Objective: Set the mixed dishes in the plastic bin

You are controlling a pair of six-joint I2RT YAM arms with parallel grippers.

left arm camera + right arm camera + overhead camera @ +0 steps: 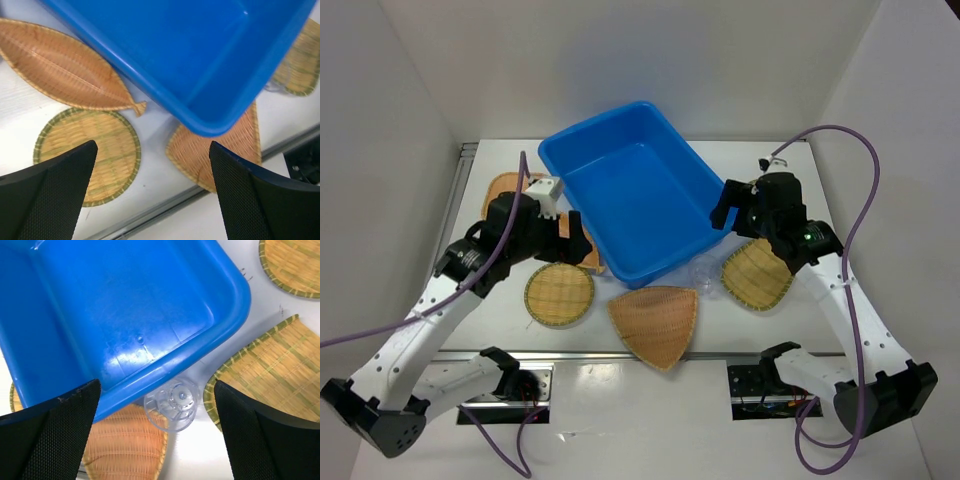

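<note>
The plastic bin (630, 190) stands at upper centre of the top view on the tabletop (730, 160), with nothing inside it. Below its lower edge lie the round tray (560, 294), fan-shaped tray (655, 322), clear cup (703, 270) and, at centre right, a fourth tray (757, 273); the leaf-shaped tray (508, 186) lies at left. The left tool (575, 235) and right tool (720, 215) flank the bin, each spread wide and gripping nothing.

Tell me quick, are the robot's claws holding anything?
Left claw: open, holding nothing.
Right claw: open, holding nothing.
</note>
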